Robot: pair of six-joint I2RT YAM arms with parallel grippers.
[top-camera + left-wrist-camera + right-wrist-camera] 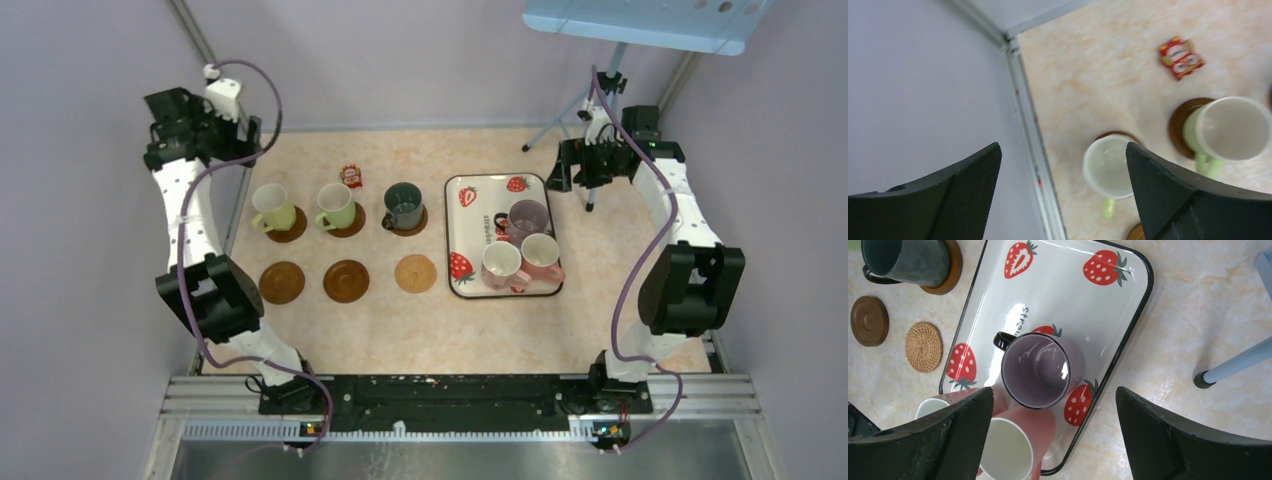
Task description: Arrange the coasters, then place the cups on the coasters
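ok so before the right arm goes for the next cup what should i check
1. Is the right gripper open: ok, jaws wide apart, nothing held.
2. Is it lined up over a cup: not yet, the purple cup sits off to its left in the top view.
3. Room around the purple cup: cannot tell, the pink cup sits very close beside it on the tray.
4. A free coaster waiting: ok, the tan coaster and two brown coasters are bare.
5. Is the left gripper out of the way: ok, open, above the yellow-green cup at the far left.
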